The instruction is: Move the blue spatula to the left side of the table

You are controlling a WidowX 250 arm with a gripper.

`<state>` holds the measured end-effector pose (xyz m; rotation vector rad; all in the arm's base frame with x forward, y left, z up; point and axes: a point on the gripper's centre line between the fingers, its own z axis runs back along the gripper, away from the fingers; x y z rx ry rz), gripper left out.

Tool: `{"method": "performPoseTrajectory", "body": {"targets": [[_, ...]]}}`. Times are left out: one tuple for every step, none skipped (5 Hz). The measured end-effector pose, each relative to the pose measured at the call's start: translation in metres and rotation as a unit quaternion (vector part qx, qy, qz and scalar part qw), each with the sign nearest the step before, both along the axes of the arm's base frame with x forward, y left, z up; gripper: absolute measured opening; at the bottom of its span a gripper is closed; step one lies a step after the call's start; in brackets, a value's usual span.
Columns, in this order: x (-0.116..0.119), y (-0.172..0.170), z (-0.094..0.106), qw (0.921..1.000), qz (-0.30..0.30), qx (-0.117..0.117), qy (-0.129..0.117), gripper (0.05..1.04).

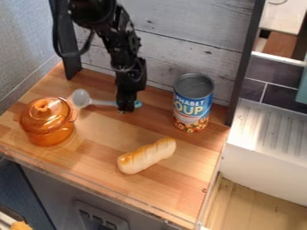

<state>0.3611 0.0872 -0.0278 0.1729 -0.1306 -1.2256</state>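
The spatula (pixel 99 102) lies on the wooden tabletop near the back, its pale, whitish head toward the left beside the orange pot and its light blue handle end toward the right. My gripper (pixel 126 108) hangs down over the handle, low at the table surface. It covers part of the handle, and a bit of blue shows just to its right. Whether the handle is held between the fingertips is hidden from this angle.
An orange lidded pot (pixel 48 122) stands at the left, close to the spatula's head. A soup can (pixel 193 103) stands right of the gripper, and a bread roll (pixel 146 156) lies in front. Behind rises a grey plank wall (pixel 174 45); a white sink (pixel 267 148) is at the right.
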Motion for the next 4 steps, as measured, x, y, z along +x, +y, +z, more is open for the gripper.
{"method": "performPoseTrajectory", "body": {"targets": [[0.0054,0.0042,-0.0023,0.9998,0.015,0.009,0.005,0.328],[0.0061,0.0055,-0.0016,0.9988,0.037,0.027,0.015,0.393],[0.006,0.0065,-0.0017,0.9984,0.045,0.03,0.016,0.697],[0.0036,0.0067,-0.0025,0.9985,0.047,0.017,0.021,0.958]]}}
